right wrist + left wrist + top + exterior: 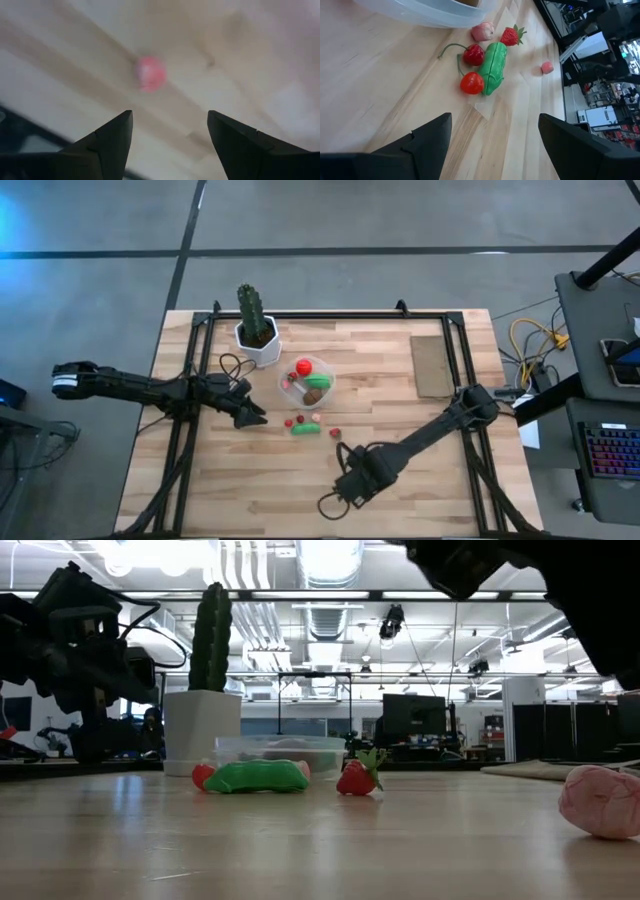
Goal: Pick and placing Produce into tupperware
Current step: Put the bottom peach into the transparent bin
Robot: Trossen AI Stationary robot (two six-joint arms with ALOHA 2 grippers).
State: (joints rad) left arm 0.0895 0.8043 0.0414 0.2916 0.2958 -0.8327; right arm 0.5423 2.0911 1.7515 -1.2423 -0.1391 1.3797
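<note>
Tupperware and produce, unlabelled.

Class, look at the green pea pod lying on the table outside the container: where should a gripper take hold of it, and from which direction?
Grip the green pea pod across its narrow middle, coming straight down from above. It lies flat and long, and the cherries touch one long side, so the fingers should probably close away from them, nearer the end by the strawberry.
</note>
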